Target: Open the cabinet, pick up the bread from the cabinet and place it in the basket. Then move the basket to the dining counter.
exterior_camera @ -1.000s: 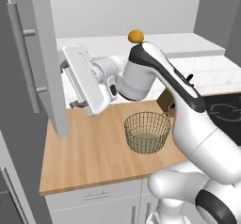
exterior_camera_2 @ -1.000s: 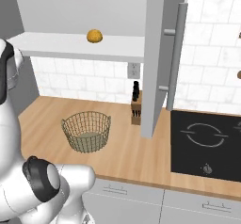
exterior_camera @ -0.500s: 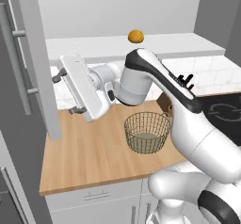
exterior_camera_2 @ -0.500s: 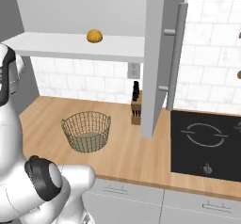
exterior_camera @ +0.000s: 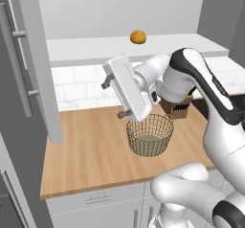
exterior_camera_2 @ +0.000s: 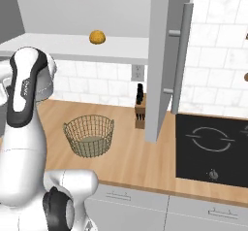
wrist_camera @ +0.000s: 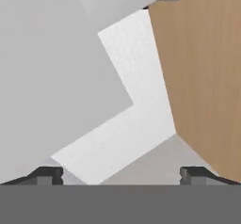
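The cabinet stands open: its left door (exterior_camera: 38,54) is swung out at the left, its right door (exterior_camera_2: 162,60) hangs open by the stove. The bread (exterior_camera: 138,37) (exterior_camera_2: 97,37), a small golden-brown roll, lies on the pale shelf (exterior_camera: 95,47). On the wooden counter below stands the empty wire basket (exterior_camera: 150,134) (exterior_camera_2: 89,136). My gripper (exterior_camera: 115,97) hovers left of and above the basket, about level with the shelf, fingers spread and pointing left. In the hand view the gripper (wrist_camera: 120,175) is open, with nothing between its tips.
A dark knife block (exterior_camera_2: 140,113) stands against the tiled wall right of the basket. The black cooktop (exterior_camera_2: 213,147) lies at the far right. The left door's long bar handle (exterior_camera: 14,64) juts out at the left edge. Bare wooden counter (exterior_camera: 91,160) lies in front.
My hand has pulled away from the left door and swung right, toward the basket. The door has opened a little wider. Bread and basket have not moved.
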